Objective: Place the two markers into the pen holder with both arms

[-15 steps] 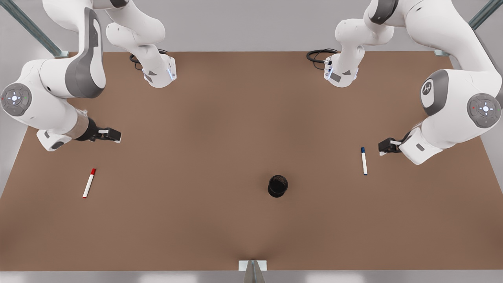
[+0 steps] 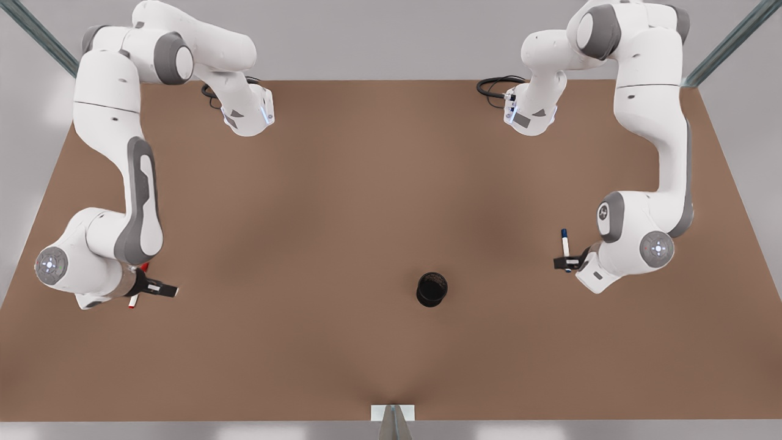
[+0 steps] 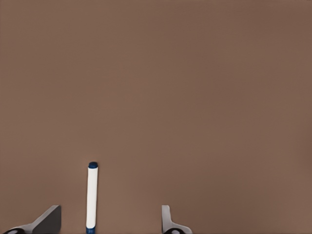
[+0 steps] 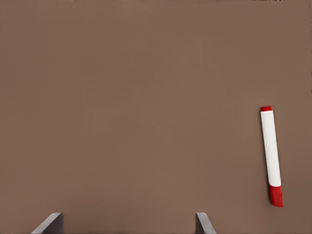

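Note:
The blue-capped marker (image 2: pixel 565 243) lies on the brown table at the front view's right. My left gripper (image 2: pixel 567 263) hangs over its near end, open, and in the left wrist view the marker (image 3: pixel 92 195) lies between the spread fingers of that gripper (image 3: pixel 109 224), closer to one of them. At the front view's left, my right gripper (image 2: pixel 156 288) covers most of the red-capped marker (image 2: pixel 132 302). In the right wrist view the red marker (image 4: pixel 270 151) lies off to one side, outside the open gripper (image 4: pixel 126 225). The black pen holder (image 2: pixel 432 289) stands upright between the arms, nearer the left gripper.
Both arm bases (image 2: pixel 247 113) (image 2: pixel 530 113) sit at the table's far edge with black cables (image 2: pixel 496 84) beside them. A small metal bracket (image 2: pixel 392 413) stands at the middle of the near edge. Bare brown tabletop (image 2: pixel 342 201) stretches between the arms.
Both arms have swung toward the near side and lowered. The right gripper now covers the red marker, and the left gripper now sits over the blue marker's near end.

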Available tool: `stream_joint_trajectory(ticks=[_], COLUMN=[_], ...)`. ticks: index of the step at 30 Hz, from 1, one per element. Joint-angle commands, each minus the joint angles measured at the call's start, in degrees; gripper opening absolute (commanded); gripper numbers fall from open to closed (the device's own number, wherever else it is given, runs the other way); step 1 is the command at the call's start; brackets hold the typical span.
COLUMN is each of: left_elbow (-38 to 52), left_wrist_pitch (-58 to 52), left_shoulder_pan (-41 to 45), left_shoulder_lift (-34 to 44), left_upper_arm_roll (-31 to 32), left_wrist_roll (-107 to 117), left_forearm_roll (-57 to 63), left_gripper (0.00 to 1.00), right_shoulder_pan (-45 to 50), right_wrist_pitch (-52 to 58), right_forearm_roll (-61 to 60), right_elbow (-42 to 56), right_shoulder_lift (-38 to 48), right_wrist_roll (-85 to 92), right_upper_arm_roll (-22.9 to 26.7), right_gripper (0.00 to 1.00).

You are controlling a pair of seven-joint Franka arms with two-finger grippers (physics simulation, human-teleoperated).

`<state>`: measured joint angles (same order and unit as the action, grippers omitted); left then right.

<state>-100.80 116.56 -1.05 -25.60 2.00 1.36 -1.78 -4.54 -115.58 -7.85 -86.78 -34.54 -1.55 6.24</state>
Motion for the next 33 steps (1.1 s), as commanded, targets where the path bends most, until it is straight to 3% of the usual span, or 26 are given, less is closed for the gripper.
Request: stream_joint_trajectory(ticks=[1, 12, 16, 19, 23, 25, 26, 27, 28, 29, 31, 33], left_elbow=[-1.42, -11.87, -13.37, -14.43, -14.34, -14.25, -14.25, -14.16, -14.16, -14.16, -14.16, -14.16], left_wrist_pitch=[10.01, 20.38, 22.31, 22.66, 23.63, 23.63, 23.63, 23.63, 23.63, 23.63, 23.63, 23.63], left_shoulder_pan=[-1.05, -3.87, -4.92, -5.01, -4.84, -4.84, -4.84, -4.84, -4.75, -4.75, -4.75, -4.75], left_shoulder_lift=[-0.42, -1.65, -2.35, -2.79, -4.11, -4.46, -4.63, -4.81, -5.08, -5.25, -5.25, -5.16], left_upper_arm_roll=[-0.07, -0.51, -0.51, -0.51, -0.51, -0.51, -0.51, -0.51, -0.51, -0.51, -0.51, -0.51], left_wrist_roll=[0.14, -14.36, -15.6, -15.68, -15.68, -15.68, -15.68, -15.68, -15.68, -15.68, -15.68, -15.68], left_forearm_roll=[0.02, 2.39, 2.31, 2.3, 2.3, 2.3, 2.3, 2.3, 2.3, 2.3, 2.3, 2.3], left_gripper=[1.0, 1.0, 0.95, 0.9, 0.66, 0.64, 0.62, 0.61, 0.61, 0.61, 0.58, 0.56], right_shoulder_pan=[-2.05, -11.1, -12.34, -11.63, -11.72, -11.46, -11.63, -11.46, -11.19, -11.19, -11.19, -11.28], right_wrist_pitch=[-8.78, -14.67, -19.24, -19.42, -21.96, -23.37, -23.38, -23.2, -22.94, -22.76, -22.67, -22.06], right_forearm_roll=[-2.08, -3.23, -0.42, 7.84, 8.64, 8.64, 8.64, 8.64, 8.64, 8.64, 8.64, 8.64], right_elbow=[-0.15, -0.94, -1.03, -0.94, -3.04, -3.75, -3.75, -3.84, -3.84, -3.93, -3.93, -3.84], right_shoulder_lift=[-1.58, -7.91, -10.64, -10.9, -12.05, -12.48, -12.57, -12.57, -12.48, -12.4, -12.22, -12.22], right_wrist_roll=[16.49, 28.89, 30.56, 22.56, 22.47, 22.12, 22.03, 22.03, 21.94, 21.86, 21.94, 21.94], right_upper_arm_roll=[0.0, -0.61, -0.43, -0.52, -0.52, -0.52, -0.52, -0.52, -0.52, -0.7, -0.79, -0.87], right_gripper=[1.0, 1.0, 1.0, 1.0, 1.0, 1.0, 0.97, 0.84, 0.61, 0.48, 0.4, 0.39])
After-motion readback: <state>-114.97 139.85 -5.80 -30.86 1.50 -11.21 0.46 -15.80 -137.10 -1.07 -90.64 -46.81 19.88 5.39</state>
